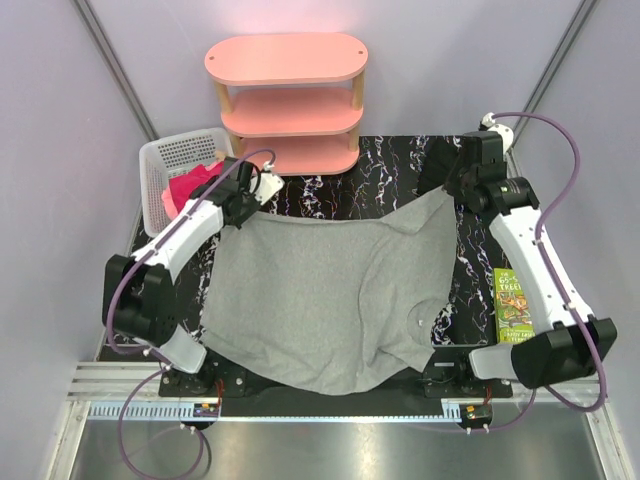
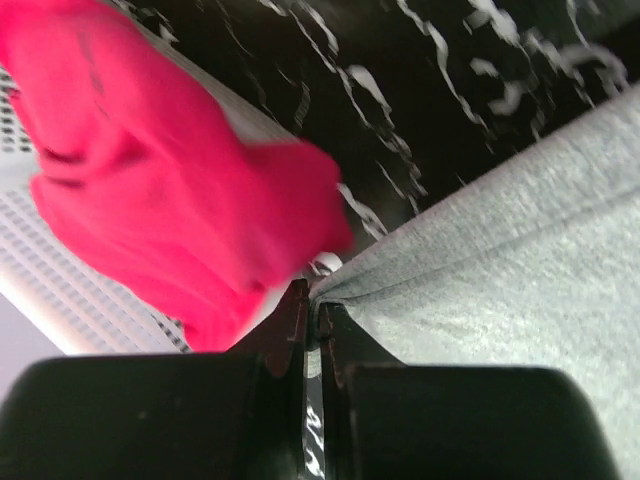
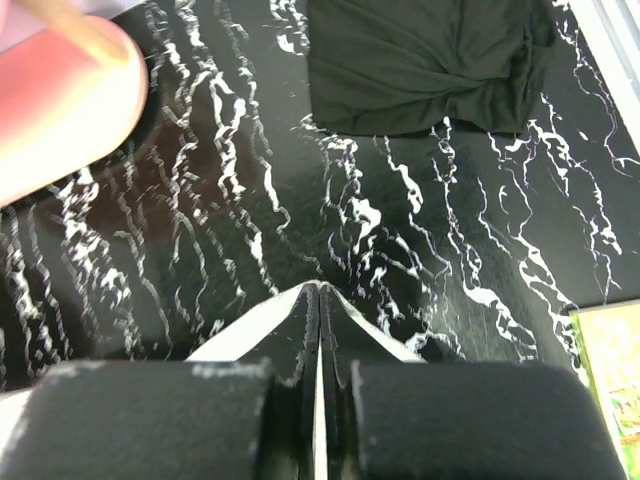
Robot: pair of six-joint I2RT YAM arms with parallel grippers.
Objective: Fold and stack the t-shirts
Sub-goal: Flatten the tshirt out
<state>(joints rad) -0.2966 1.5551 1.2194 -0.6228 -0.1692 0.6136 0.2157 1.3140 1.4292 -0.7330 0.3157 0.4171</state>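
Observation:
A large mid-grey t-shirt (image 1: 320,300) lies spread over the black marbled table (image 1: 340,190), its far edge lifted between both arms. My left gripper (image 1: 250,205) is shut on the shirt's far left corner. In the left wrist view the grey hem (image 2: 520,260) runs into the shut jaws (image 2: 312,300). My right gripper (image 1: 455,192) is shut on the far right corner. In the right wrist view pale cloth (image 3: 235,335) spreads from both sides of the shut jaws (image 3: 320,290). A magenta-pink bundle (image 1: 190,185) (image 2: 160,180) lies in the basket. A black shirt (image 3: 430,60) lies crumpled beyond the right gripper.
A white perforated basket (image 1: 165,160) (image 2: 60,290) stands at the far left. A pink three-tier shelf (image 1: 287,100) (image 3: 60,100) stands at the back. A green-covered book (image 1: 513,305) (image 3: 615,370) lies at the table's right edge.

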